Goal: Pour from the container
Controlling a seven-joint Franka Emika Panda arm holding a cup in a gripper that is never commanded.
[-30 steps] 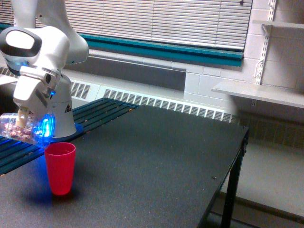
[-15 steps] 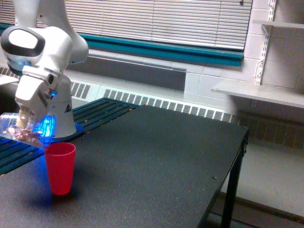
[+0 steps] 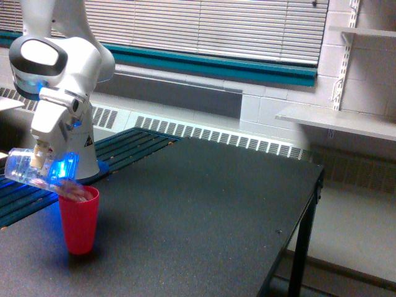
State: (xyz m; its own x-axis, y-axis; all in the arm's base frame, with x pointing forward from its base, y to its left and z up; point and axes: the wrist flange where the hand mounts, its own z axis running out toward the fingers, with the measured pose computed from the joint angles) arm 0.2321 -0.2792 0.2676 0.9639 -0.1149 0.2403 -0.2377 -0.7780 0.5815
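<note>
The claw [image 3: 42, 162] grips the clear cup [image 3: 38, 172] tipped over the red cup [image 3: 79, 219], mid-pour; next it likely tips back up once empty.

A dark, speckled tabletop [image 3: 204, 210] fills the lower half of the frame, with one black leg showing at its right edge. A red cup [image 3: 79, 219] stands upright on it at lower left, just in front of the robot's white base [image 3: 86, 158].
</note>
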